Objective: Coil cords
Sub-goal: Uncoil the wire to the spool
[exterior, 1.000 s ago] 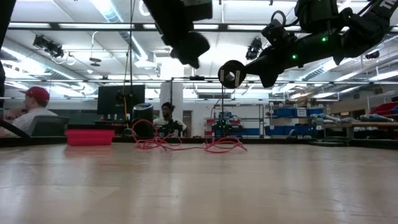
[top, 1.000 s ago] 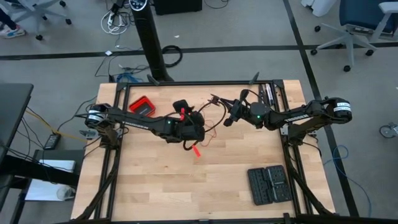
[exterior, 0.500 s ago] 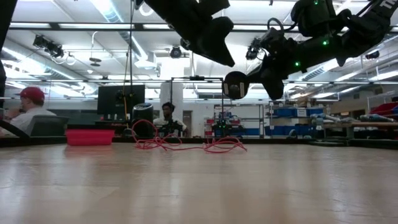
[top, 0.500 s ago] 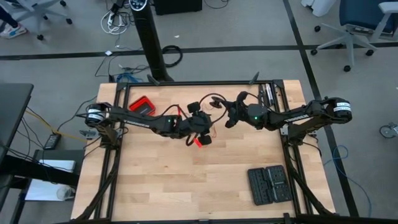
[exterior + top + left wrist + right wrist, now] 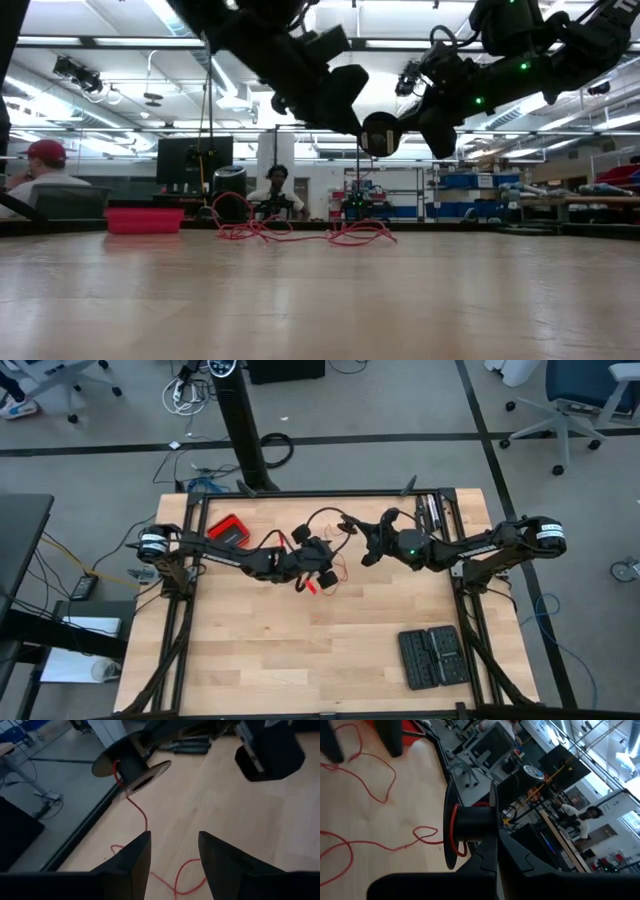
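Toward twelve o'clock on the desk [image 5: 250,650], the thin, limp red wire [image 5: 300,234] trails loosely to a black spool [image 5: 470,827] clamped in the right end effector [image 5: 368,546], while the left end effector [image 5: 172,852], fingers apart and empty, hovers nearby; best pinched near the spool.

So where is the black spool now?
The spool is held up over the table's far middle by the right gripper, with the left gripper beside it and red wire below.

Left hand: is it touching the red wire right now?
Apart. In the left wrist view the left hand stands open, and the red wire runs from the black spool down behind its fingers.
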